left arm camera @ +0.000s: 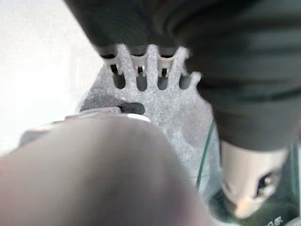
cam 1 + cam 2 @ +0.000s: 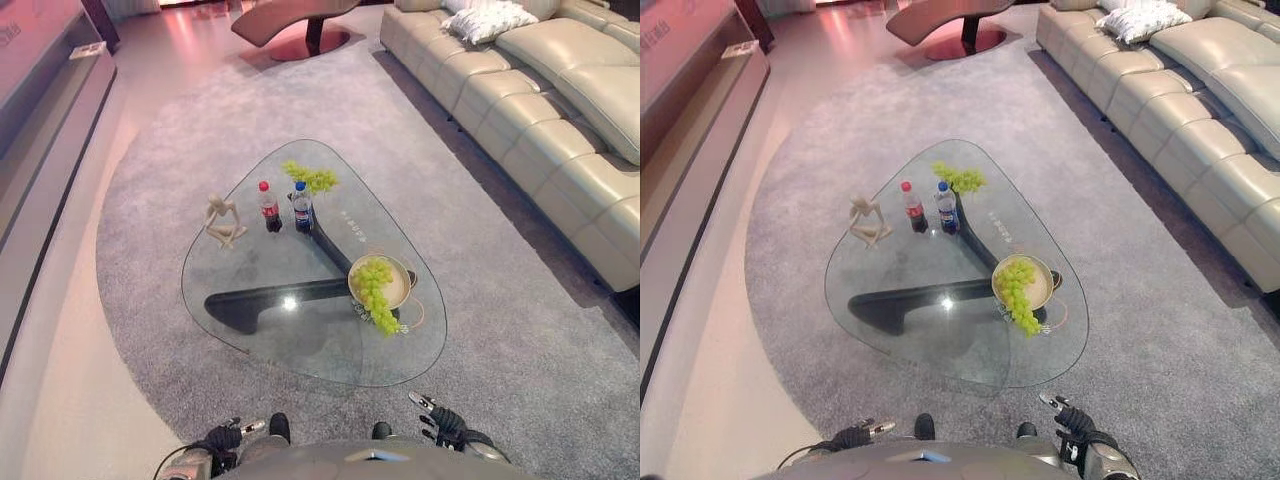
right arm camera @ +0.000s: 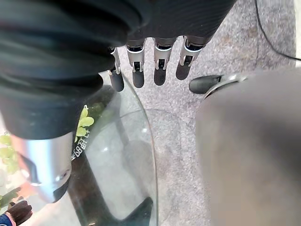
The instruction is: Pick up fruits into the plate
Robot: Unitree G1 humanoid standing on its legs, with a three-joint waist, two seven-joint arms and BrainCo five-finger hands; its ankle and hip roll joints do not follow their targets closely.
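I have both hands low by my sides, clear of the glass worktop [image 2: 260,340]: the left hand [image 2: 222,436] and right hand [image 2: 440,420] hang with fingers straight and relaxed, holding nothing. One bunch of green grapes [image 2: 376,290] lies in the cream plate [image 2: 402,285] near the worktop's right edge, spilling over the near rim. A second green bunch [image 2: 312,178] sits at the far side, just behind the two soda bottles [image 2: 270,207], with a small figurine [image 2: 224,222] to the left of the bottles. I judge that far bunch remains to fetch.
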